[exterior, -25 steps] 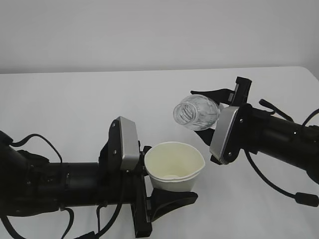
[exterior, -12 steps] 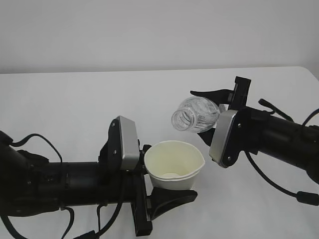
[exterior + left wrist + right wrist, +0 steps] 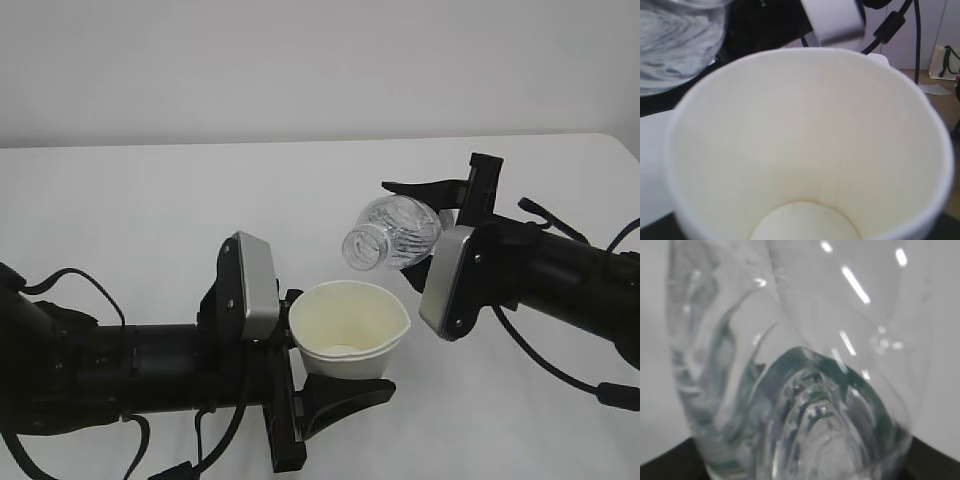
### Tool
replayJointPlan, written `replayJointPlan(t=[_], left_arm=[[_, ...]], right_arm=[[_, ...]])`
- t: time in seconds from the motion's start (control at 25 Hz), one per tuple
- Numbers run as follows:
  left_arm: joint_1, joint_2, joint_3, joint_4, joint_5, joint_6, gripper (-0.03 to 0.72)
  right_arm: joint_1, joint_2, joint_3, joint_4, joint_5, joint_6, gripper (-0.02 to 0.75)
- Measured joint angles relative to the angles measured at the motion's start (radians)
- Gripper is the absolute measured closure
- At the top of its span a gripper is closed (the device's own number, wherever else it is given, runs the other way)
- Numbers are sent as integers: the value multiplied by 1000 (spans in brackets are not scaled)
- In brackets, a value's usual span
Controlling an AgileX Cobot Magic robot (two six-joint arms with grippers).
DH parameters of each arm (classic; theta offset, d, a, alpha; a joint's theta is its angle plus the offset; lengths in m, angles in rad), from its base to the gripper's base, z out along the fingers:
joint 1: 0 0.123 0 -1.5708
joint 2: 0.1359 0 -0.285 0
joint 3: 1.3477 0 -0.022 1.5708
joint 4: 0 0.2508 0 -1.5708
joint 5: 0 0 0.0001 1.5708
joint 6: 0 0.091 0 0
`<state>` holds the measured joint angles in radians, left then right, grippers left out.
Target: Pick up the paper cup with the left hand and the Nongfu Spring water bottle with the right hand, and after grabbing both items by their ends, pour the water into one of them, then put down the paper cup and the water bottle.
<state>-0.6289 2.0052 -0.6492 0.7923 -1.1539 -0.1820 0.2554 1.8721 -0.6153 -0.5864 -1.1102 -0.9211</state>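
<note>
Bottle tilted over cup at frame centre
The smooth tapered paper cup [image 3: 349,330] is gripped by the left hand [image 3: 300,385]; the ribbed clear Nongfu Spring water bottle [image 3: 392,232] is clasped by the right hand [image 3: 440,235].

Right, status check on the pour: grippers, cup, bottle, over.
Left gripper shut on paper cup, upright. Right gripper shut on bottle, tipped, mouth above the cup rim. No stream visible. Nothing in the way.

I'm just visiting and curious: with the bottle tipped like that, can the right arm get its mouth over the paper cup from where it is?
Probably yes: the bottle hangs tilted just above the paper cup, nothing between them.
</note>
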Motion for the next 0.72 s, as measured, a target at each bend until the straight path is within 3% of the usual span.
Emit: replayJointPlan(t=[0.72], left_arm=[[0, 0, 0, -49, 0, 0, 228]], right_arm=[[0, -14, -14, 29, -1, -63, 281]])
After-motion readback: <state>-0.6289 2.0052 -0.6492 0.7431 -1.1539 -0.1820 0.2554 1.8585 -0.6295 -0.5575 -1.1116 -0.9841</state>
